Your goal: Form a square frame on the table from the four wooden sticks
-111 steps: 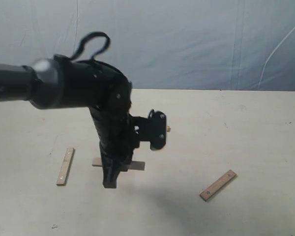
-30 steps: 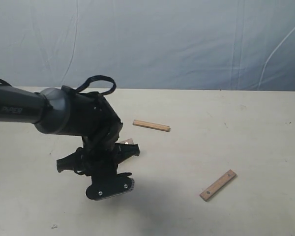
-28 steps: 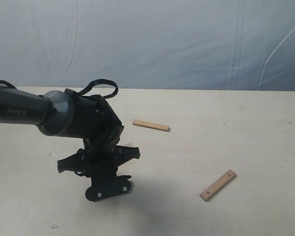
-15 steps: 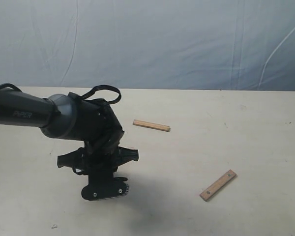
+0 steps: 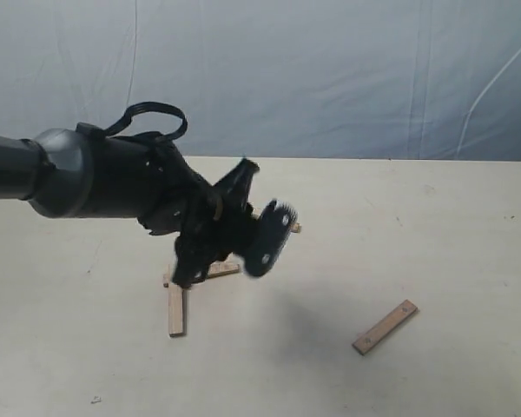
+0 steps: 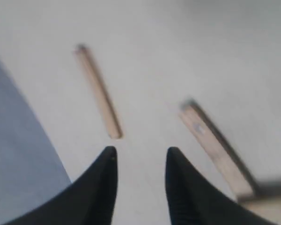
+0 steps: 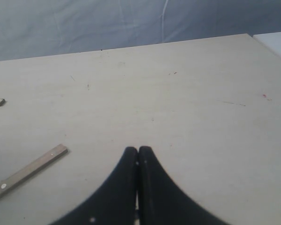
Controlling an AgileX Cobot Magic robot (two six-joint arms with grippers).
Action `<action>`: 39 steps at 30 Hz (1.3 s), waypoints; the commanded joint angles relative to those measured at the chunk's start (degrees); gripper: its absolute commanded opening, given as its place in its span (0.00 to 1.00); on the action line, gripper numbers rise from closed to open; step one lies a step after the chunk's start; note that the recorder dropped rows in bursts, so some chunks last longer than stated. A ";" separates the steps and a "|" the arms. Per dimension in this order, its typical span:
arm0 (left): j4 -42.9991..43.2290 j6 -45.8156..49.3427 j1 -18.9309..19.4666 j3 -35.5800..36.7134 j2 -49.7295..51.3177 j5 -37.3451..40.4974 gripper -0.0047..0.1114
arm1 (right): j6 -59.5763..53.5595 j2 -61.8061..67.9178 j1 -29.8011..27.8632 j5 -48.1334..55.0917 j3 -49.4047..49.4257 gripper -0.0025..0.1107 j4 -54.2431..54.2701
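Observation:
Four wooden sticks lie on the table (image 5: 451, 243). One stick (image 5: 175, 310) runs toward the front edge and meets the left end of a second stick (image 5: 224, 268), which is half hidden under my left arm. Only the tip of a third stick (image 5: 294, 228) shows behind the left gripper (image 5: 243, 228). The fourth stick (image 5: 385, 327) lies slanted and alone at the right. In the blurred left wrist view the left gripper (image 6: 141, 152) hangs open and empty above the table, with one stick (image 6: 99, 93) ahead and another stick (image 6: 215, 150) beside it. The right gripper (image 7: 138, 151) is shut on nothing, near a stick (image 7: 30, 171).
A wrinkled blue-grey cloth backdrop (image 5: 330, 78) hangs behind the table's far edge. My bulky left arm (image 5: 87, 174) reaches in from the left and hides part of the table's middle. The table's right corner (image 7: 253, 36) shows in the right wrist view.
The left gripper has moved back across the table and turned. This uncovers a stick, lying where the gripper was, that forms a corner with the half-hidden one.

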 commanded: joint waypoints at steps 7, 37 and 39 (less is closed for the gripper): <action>-8.57 -80.63 5.95 -15.89 4.79 7.45 0.17 | -0.22 -0.20 -0.47 -0.62 -0.04 0.01 0.00; -39.10 3.11 9.33 -64.84 37.41 41.85 0.54 | -0.22 -0.20 -0.47 -0.81 -0.04 0.01 0.00; -40.90 3.27 9.33 -64.96 37.89 40.98 0.57 | -0.22 -0.20 -0.47 -0.81 -0.04 0.01 0.00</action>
